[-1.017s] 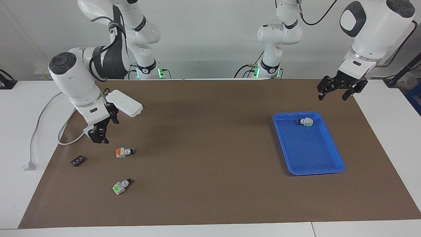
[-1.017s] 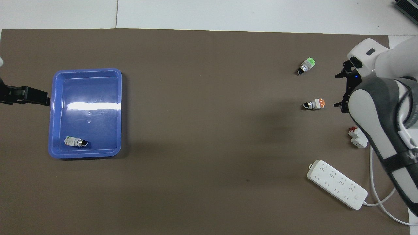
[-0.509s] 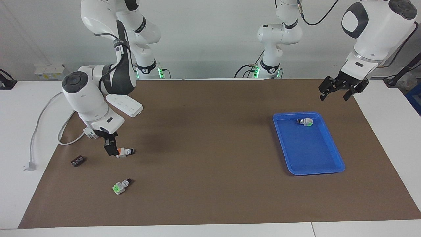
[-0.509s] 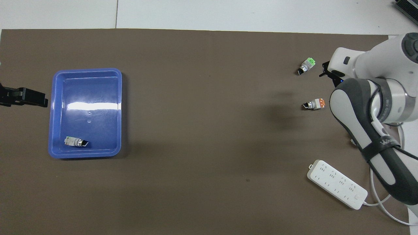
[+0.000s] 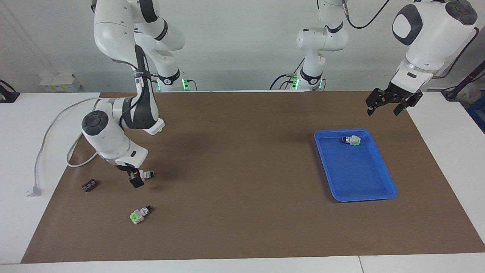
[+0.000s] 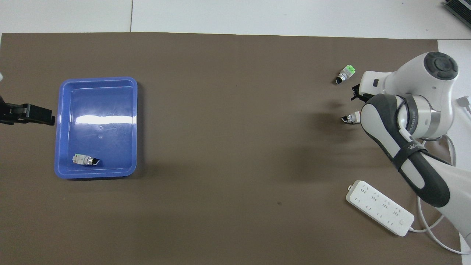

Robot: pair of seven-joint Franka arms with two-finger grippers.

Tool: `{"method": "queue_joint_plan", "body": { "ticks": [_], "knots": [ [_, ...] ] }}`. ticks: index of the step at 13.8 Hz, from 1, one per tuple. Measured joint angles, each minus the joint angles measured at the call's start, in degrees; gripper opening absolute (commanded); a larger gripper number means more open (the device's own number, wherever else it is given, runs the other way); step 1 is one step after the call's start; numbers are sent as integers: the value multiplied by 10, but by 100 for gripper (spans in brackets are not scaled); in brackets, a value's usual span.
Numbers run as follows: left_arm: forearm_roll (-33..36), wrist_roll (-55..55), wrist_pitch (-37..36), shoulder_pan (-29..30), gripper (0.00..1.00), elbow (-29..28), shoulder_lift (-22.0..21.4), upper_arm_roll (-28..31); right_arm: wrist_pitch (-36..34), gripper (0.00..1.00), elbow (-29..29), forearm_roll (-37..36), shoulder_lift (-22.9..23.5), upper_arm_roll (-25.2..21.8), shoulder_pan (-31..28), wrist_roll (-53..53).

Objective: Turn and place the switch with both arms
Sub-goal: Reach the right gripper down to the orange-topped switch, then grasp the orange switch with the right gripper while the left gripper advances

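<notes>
Hands are shown spread apart: right hand (image 5: 133,179) is lowered around small white black-knobbed switch (image 5: 146,174); left hand (image 5: 393,103) is raised beside blue plastic tray (image 5: 386,167).

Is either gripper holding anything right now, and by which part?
Nothing is held. The right gripper is open, down around the coloured end of the switch on the mat; the left gripper waits open near the blue tray.

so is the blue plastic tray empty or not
Not empty. One small white switch with a black knob lies inside the blue plastic tray, near the corner closest to the robots.
</notes>
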Motion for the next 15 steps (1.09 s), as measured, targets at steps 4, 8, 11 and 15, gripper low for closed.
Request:
{"method": "queue_joint_plan", "body": {
  "ticks": [4, 8, 11, 15],
  "knots": [
    [0, 0, 0, 1, 100, -5, -2, 0, 1, 100, -17, 0, 5, 0, -12, 7],
    [0, 0, 1, 1, 100, -12, -4, 0, 2, 11, -34, 23, 3, 0, -25, 39],
    [0, 0, 2, 1, 100, -14, -5, 0, 2, 0, -37, 54, -10, 0, -26, 52],
    [0, 0, 3, 1, 99, -14, -5, -1, -10, 0, -53, 108, -53, 2, -25, 81]
  ]
}}
